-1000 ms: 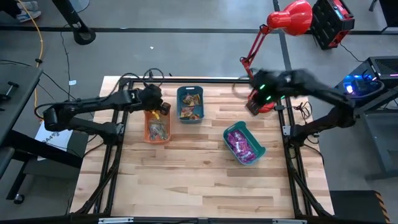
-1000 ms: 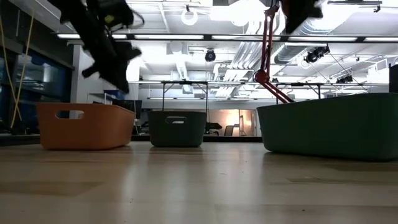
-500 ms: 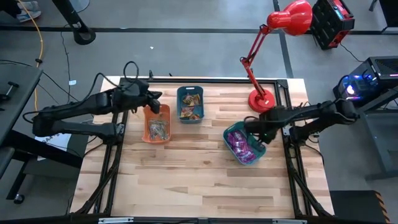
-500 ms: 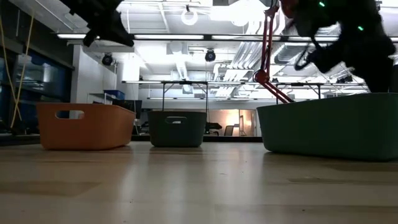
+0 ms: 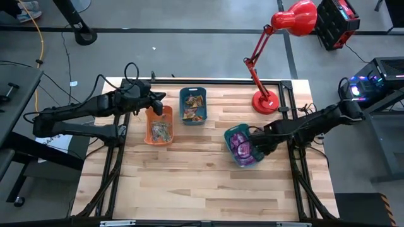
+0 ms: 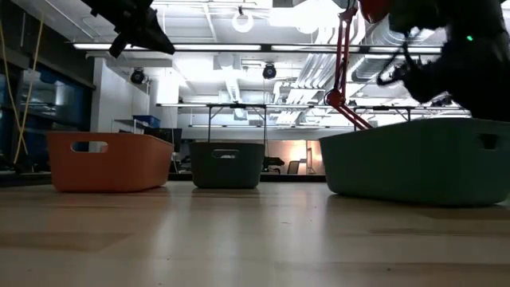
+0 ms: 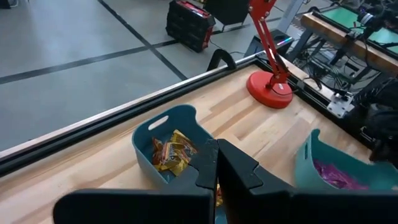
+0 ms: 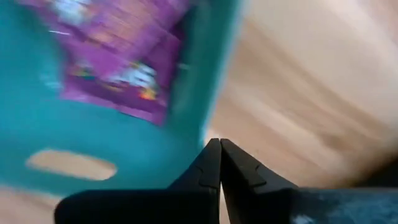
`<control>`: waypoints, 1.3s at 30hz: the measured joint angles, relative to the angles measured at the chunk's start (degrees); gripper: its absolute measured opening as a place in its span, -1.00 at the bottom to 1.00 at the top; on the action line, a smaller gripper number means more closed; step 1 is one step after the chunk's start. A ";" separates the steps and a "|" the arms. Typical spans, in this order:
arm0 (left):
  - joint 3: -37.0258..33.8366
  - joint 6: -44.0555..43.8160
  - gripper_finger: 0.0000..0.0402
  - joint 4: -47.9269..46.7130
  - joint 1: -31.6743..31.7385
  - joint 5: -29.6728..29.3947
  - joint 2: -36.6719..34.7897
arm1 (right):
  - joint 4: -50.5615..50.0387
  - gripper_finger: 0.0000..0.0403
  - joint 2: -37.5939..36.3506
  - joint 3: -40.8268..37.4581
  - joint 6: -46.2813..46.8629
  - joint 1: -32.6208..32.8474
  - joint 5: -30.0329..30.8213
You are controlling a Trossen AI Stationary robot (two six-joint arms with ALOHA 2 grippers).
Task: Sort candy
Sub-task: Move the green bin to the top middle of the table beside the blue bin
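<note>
All the candy lies in three bins on the table. The teal bin (image 5: 230,135) holds shiny purple packets (image 5: 240,144) (image 8: 118,74). The blue bin (image 5: 183,106) holds orange-yellow pieces (image 7: 174,154). The orange bin (image 5: 150,129) holds thin stick-like sweets (image 5: 160,131). My left gripper (image 5: 159,107) (image 7: 216,163) is shut and empty, and hovers over the orange bin's far end. My right gripper (image 5: 255,144) (image 8: 217,155) is shut at the teal bin's right wall. My right gripper has its shut fingertips (image 8: 212,149) against the outside of the teal bin's right wall (image 8: 186,134), near a corner. It comes from the table's right side, slanting down. The bin stands on the table with its bottom flat.
A red desk lamp (image 5: 265,101) stands on the table's far right corner. The near half of the wooden table (image 5: 202,189) carries no objects. In the low view the orange bin (image 6: 107,163), the blue bin (image 6: 227,165) and the teal bin (image 6: 414,163) stand in a row.
My right gripper has swung from the lamp base down and toward the near edge to the teal bin. The bin has then slid a little toward the table's left and turned slightly. My left gripper has risen from the orange bin.
</note>
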 joint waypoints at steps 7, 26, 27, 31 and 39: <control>0.00 0.14 -1.00 0.02 -0.34 0.02 -0.06 | 16.76 -1.00 -0.04 0.89 7.32 0.02 3.20; 0.00 1.80 -1.00 1.79 -0.60 -0.37 -2.36 | 25.52 -1.00 12.22 11.12 -5.07 -12.64 8.58; 0.00 1.62 -1.00 1.78 -0.60 -0.36 -2.39 | 26.53 -1.00 13.31 11.12 -5.46 -12.74 8.17; 0.00 1.59 -1.00 1.79 -0.60 -0.25 -2.62 | 30.66 -1.00 17.01 11.10 -5.97 -15.00 10.54; 0.00 1.85 -1.00 3.12 -0.62 -0.16 -3.06 | 43.89 -1.00 21.02 11.06 -9.87 -25.60 16.88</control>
